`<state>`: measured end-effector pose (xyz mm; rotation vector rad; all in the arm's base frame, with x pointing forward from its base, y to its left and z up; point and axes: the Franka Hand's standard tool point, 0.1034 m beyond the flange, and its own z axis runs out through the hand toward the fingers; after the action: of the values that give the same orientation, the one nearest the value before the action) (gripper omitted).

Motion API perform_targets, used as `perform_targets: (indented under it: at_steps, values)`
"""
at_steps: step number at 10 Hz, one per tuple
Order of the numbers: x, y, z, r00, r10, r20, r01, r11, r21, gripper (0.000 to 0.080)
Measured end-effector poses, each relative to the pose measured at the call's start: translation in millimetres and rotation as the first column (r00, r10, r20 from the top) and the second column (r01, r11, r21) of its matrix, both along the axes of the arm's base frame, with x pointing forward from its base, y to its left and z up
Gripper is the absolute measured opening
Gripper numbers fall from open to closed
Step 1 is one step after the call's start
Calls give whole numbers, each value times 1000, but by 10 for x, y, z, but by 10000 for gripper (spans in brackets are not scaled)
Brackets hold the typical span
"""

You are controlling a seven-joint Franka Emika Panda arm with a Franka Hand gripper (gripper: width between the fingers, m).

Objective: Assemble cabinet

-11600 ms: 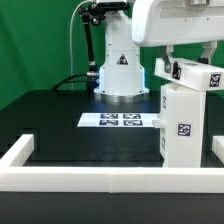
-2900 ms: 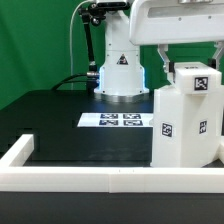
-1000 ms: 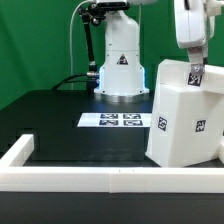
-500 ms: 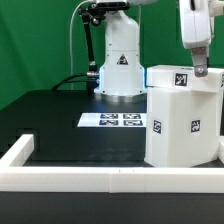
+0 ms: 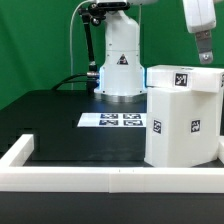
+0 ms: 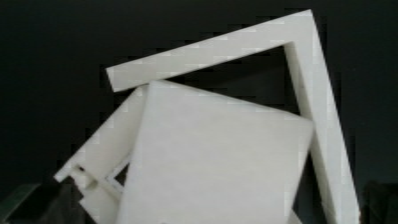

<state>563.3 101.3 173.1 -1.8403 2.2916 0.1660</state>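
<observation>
The cabinet [image 5: 182, 118] is a tall white box body with square black-and-white tags on its top and sides. It stands upright on the black table at the exterior view's right. My gripper [image 5: 206, 54] hangs just above the cabinet's top right corner, apart from it. Only its lower tip shows, but the jaws are open. In the wrist view the cabinet [image 6: 214, 150] fills the lower middle from above: a white panel with an angled white edge piece over it. Dark fingers show at the bottom corners there.
The marker board [image 5: 120, 121] lies flat on the table in front of the robot base [image 5: 120, 66]. The low white border frame [image 5: 80, 178] runs along the front and left edges. A green backdrop stands behind.
The cabinet was tilted one second ago, then settled upright. My gripper touched its top half a second ago and has since risen clear of it.
</observation>
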Motion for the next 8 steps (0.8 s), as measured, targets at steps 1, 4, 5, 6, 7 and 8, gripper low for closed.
perform_targets:
  at_steps: [1,4,5,6,7,8]
  values:
    - [-2,-1,0,988,155,28,-155,988,-16,797]
    - [59,90,81,814,580,35,-578,814,-51,797]
    - [65,95,85,755,654,46,-652,756,-59,797]
    - [55,106,87,695,717,54,-714,697,-65,797]
    - [54,100,84,637,768,64,-764,640,-76,797]
    - [54,100,83,576,814,74,-810,580,-87,797]
